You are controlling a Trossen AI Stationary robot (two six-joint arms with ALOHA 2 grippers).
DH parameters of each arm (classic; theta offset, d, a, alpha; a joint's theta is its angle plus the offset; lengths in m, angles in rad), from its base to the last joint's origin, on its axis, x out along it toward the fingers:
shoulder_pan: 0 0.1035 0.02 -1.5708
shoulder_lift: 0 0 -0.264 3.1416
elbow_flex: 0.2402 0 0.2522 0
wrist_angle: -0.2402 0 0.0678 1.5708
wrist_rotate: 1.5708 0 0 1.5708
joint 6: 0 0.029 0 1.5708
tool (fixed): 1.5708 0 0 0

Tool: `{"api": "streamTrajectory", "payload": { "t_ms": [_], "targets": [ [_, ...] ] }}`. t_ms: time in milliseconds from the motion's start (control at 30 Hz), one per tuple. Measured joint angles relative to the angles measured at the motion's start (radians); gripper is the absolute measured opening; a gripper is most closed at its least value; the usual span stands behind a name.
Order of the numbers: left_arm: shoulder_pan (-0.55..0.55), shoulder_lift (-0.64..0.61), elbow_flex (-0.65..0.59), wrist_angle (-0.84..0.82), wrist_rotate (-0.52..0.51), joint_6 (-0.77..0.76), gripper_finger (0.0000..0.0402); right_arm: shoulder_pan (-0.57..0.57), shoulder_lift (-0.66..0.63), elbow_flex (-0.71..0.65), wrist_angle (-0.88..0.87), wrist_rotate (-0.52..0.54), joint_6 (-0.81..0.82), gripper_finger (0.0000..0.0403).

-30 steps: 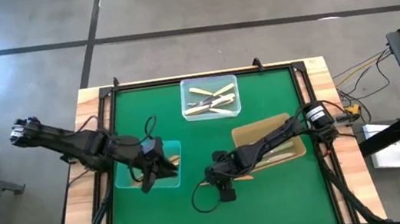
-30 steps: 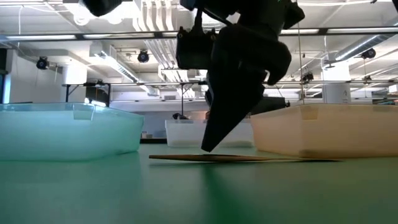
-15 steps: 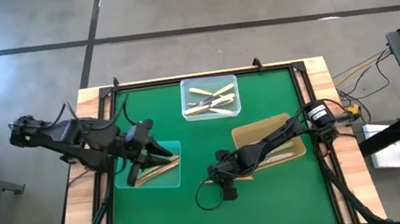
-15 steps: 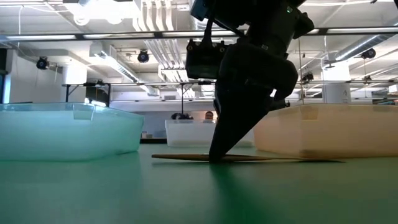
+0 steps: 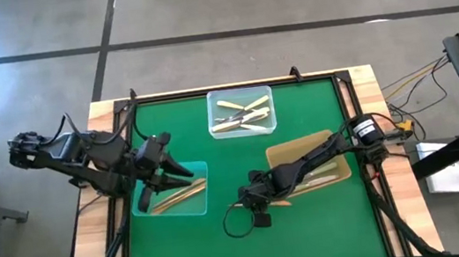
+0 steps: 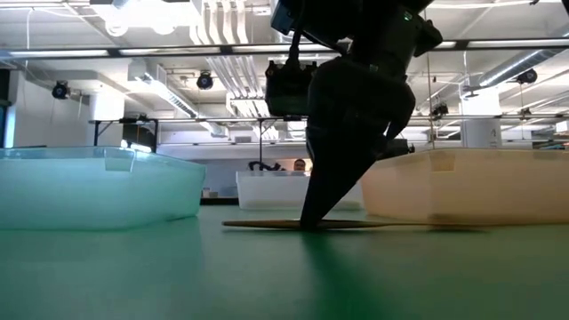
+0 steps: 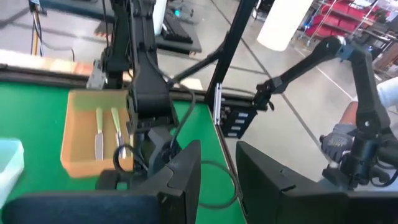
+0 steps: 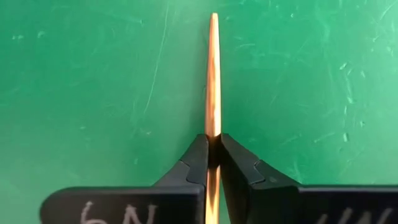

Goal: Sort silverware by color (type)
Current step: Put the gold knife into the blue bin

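My right claw pinches a gold utensil on the green mat.

My right claw [image 8: 213, 155] is clamped on the coppery gold utensil [image 8: 213, 74], which lies flat on the green mat [image 5: 314, 233] just beside the tan tray [image 5: 308, 149]. My left claw [image 5: 184, 175] hangs over the teal tray [image 5: 144, 209], well apart from the tan tray, its fingers parted and holding nothing.

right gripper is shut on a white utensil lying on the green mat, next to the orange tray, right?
Not quite: the utensil is coppery gold, not white, as the right wrist view shows. The rest stands: the right gripper is shut on it on the green mat, beside the orange tray.
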Motion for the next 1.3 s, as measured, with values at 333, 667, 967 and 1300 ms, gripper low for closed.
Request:
{"api": "streamTrajectory", "payload": {
  "t_ms": [333,667,967,1300],
  "targets": [
    [-0.029,0.002,-0.001,-0.181,0.002,-0.146,0.0084,-0.004,-0.120,0.035,-0.020,-0.030,-0.026,0.0010],
    [-0.180,-0.003,-0.105,-0.301,-0.124,-0.297,0.0084,-0.024,-0.324,0.037,0.013,0.103,-0.060,0.0010],
    [-0.224,-0.002,-0.466,0.246,-0.654,-0.139,0.0084,-0.076,-0.441,0.037,0.248,0.211,-0.158,0.0011],
    [-0.175,-0.002,-0.766,0.938,-0.736,-0.030,0.0084,-0.176,-0.441,0.037,0.472,0.212,-0.241,0.0012]
  ]
}}
